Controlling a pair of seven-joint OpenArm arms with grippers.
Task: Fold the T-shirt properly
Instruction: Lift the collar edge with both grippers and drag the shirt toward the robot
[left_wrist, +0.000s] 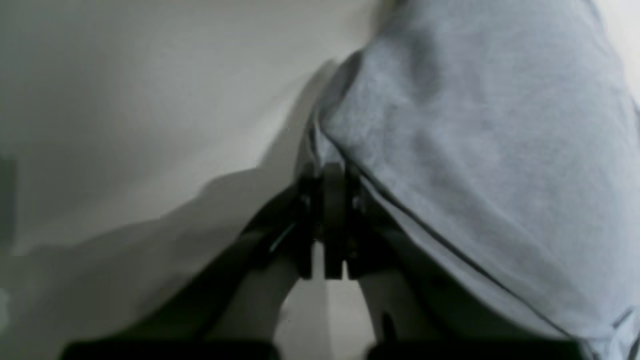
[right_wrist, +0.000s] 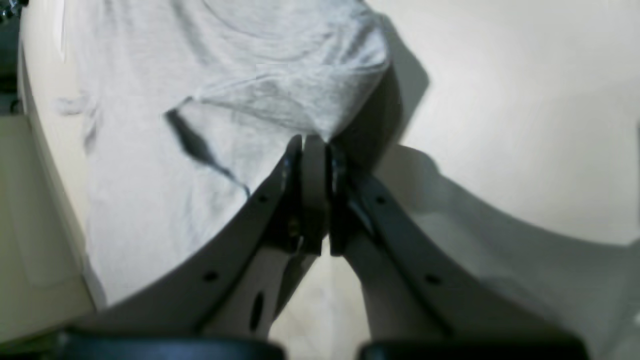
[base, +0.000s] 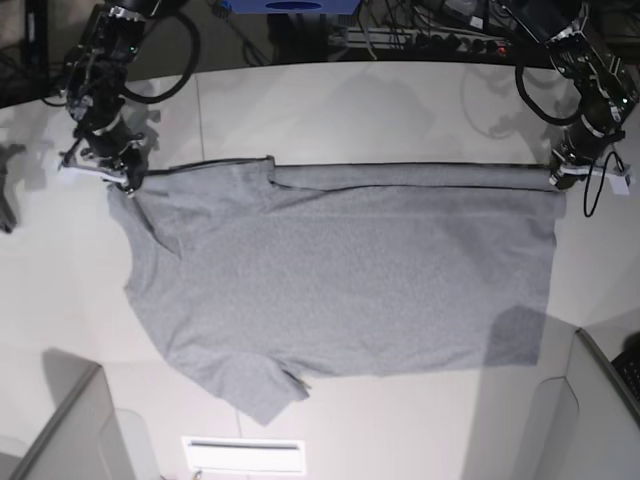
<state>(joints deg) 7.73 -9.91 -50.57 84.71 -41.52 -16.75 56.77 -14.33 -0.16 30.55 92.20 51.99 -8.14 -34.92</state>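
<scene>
No readable text anywhere

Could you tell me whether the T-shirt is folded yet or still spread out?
Mostly spread: the T-shirt lies spread, with its far edge held off the table by both grippers, left and right.

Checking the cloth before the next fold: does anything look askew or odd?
Yes. The T-shirt is not flat: near the right hand, cloth is doubled over into a diagonal crease by the collar. The left hand pinches the opposite corner, stretching the far edge taut.
</scene>
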